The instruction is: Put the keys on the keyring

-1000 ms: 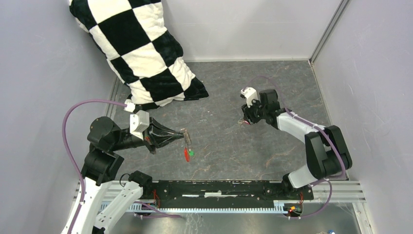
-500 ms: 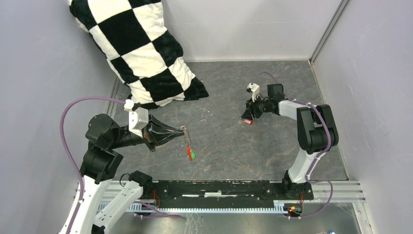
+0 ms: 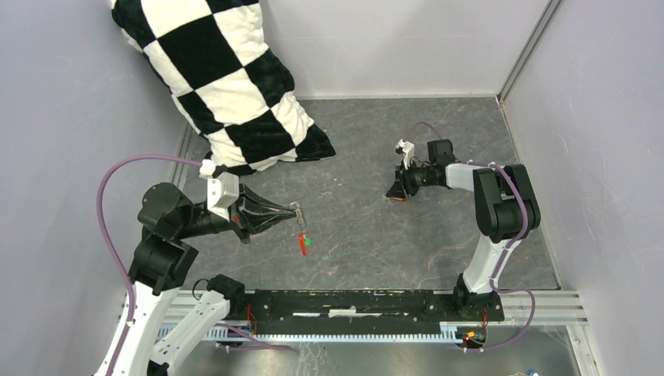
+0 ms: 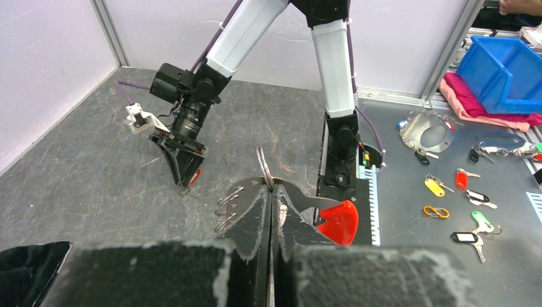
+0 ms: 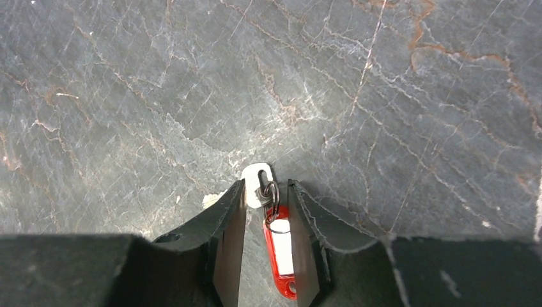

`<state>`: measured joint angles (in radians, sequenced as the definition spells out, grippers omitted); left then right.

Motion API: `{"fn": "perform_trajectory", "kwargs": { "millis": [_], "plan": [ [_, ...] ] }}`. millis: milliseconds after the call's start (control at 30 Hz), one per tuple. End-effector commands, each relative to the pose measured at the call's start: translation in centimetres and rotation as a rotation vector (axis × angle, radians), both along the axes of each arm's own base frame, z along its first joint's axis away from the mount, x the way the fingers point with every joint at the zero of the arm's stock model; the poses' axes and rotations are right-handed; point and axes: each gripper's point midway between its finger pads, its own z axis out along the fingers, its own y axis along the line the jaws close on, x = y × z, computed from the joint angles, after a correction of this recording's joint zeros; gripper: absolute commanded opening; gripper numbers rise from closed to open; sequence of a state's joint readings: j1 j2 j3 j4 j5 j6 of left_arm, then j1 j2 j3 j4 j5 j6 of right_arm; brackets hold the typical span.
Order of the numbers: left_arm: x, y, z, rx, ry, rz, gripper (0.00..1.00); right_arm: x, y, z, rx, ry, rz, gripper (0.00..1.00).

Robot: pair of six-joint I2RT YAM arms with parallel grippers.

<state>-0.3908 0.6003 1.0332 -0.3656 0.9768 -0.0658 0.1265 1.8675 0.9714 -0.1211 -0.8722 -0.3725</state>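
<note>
Left gripper [image 4: 270, 187] has its fingers pressed flat together, pinching the keyring [image 4: 262, 161], which sticks up edge-on just past the tips. The red tag [image 4: 337, 222] hangs off below and to one side of the fingers. From overhead the little green tag [image 3: 308, 241] sits right against it, both dangling above the table [image 3: 352, 251].

Right gripper [image 5: 265, 184] angles down at the keys [image 5: 275, 220], tips at the stone surface. Its fingers are slightly spread, one on each side of the red key [image 5: 279, 252], which lies lengthwise in the gap. It looks to be against one finger with a sliver of room on the other side, so not clamped as far as I can see. The silver key [image 5: 255, 176] pokes out just beyond the fingertips, linked to the red one by a small dark ring.

Room-wise, there's a wide stretch of table between the two sets of fingers. The checkered pillow [image 3: 227, 86] is well behind the left fingers, its corner nearest. The back wall [image 3: 391, 47] is well past the right fingers, and the side wall is well off too.
</note>
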Motion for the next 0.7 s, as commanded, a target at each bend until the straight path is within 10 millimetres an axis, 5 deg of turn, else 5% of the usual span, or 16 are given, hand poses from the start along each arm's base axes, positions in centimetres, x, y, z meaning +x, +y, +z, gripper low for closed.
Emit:
{"fn": "perform_trajectory", "kwargs": {
  "millis": [0,367,667],
  "plan": [
    [-0.6,0.2,1.9,-0.016,-0.1,-0.01,0.02,-0.6,-0.2,0.5,0.023,-0.023,0.003,0.36],
    [-0.7,0.3,2.1,-0.017,-0.103,-0.009,0.02,-1.2,-1.2,0.2,-0.018,-0.025,-0.048,0.39],
    [-0.7,0.2,1.9,-0.015,-0.1,-0.011,0.02,-1.3,-1.3,0.2,-0.013,-0.013,-0.069,0.09]
  ]
}}
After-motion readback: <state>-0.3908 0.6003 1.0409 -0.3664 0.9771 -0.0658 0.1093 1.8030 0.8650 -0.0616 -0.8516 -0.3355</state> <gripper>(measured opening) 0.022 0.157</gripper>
